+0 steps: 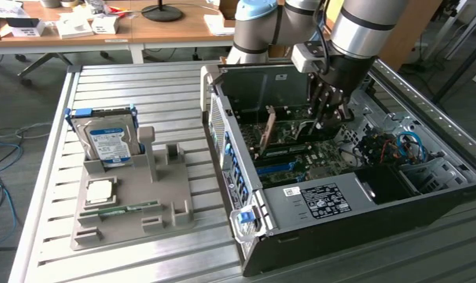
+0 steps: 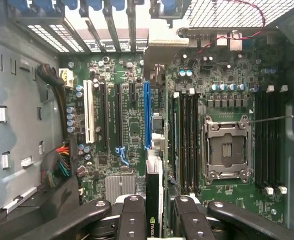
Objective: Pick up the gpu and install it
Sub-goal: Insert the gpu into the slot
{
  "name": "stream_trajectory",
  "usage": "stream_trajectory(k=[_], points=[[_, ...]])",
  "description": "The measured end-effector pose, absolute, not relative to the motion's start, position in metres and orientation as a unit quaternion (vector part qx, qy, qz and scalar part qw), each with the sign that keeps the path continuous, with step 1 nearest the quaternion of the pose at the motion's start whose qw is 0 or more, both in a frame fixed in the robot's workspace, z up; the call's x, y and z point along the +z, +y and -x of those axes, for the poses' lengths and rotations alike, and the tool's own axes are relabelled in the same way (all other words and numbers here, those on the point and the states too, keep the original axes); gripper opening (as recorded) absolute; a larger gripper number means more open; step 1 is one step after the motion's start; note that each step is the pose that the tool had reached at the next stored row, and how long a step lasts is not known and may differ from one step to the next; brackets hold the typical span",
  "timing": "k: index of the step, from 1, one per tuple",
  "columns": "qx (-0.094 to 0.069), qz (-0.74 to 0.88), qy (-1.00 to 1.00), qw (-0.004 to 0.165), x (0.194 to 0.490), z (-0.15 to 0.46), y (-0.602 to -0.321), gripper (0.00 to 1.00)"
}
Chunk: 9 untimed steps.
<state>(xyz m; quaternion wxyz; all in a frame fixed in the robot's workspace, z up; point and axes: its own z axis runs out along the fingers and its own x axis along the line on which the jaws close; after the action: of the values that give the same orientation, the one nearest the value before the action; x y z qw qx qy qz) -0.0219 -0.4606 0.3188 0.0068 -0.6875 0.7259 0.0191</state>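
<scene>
Black and blade-thin edge-on, the gpu [image 2: 154, 180] sits in the hand [image 2: 157, 207]. The hand is partly closed, with a finger pressed flat on each face of the card. In the exterior view the arm reaches down into the open computer case [image 1: 364, 200], the hand [image 1: 331, 115] standing toward one o'clock of that picture. The grey holder [image 1: 136, 200] with the hard drive [image 1: 108, 144] lies well apart at nine o'clock on the slatted desk [image 1: 128, 76].

From the wrist, the card runs nearly in line with the long blue slot [image 2: 147, 115] on the motherboard [image 2: 131, 125]. I cannot tell whether its lower edge hangs above the slot or touches it.

Seating it well probably depends on squareness:
- The card's edge should be parallel to the slot along its whole length.
- The bracket end should face the case's rear openings.
- The push should go straight down, not rocked.

A pinch on such a thin card could let it pivot, so even, modest pressure seems wise. The memory slots just beside the blue slot and the wire bundle [image 2: 59, 167] look like the things to keep clear of.
</scene>
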Motion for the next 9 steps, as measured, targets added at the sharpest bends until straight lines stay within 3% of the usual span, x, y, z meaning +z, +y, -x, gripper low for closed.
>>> stream_trajectory(k=[9], points=[[0.019,0.688,0.725,0.007,0.3155,0.0242,-0.4606,0.26]])
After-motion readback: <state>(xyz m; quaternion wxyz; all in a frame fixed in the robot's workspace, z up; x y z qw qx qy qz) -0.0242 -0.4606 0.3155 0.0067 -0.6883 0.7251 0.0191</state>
